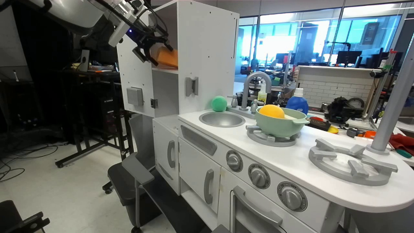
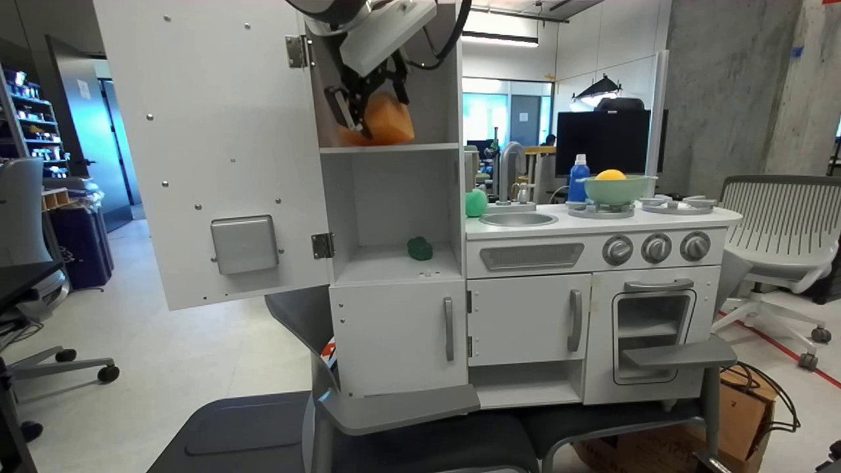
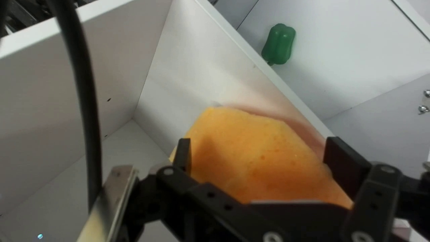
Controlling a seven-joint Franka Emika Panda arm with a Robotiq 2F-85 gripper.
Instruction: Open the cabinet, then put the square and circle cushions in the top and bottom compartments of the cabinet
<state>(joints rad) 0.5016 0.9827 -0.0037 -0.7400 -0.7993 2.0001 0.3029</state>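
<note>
Step in hand, as judged: release of the orange square cushion in the top compartment of the cabinet, whose door stands open. The pincer is spread wide and no clamping is evident; whether the fingers touch the cushion cannot be told. Sound practice calls for backing out along the line of the fingers, jaws left wide and no sideways sweep: the cushion appears close to the front edge of the shelf, and a dragging finger could pull it over.

Position: the square cushion rests on that shelf, toward the hinge-side end, and in the wrist view lies between the fingers. The yellow round cushion, not yet placed, is well apart from the pincer, in a pale green bowl on a burner of the worktop, between sink and rounded end. The bottom compartment, its likely destination, holds a green bell pepper.
</note>
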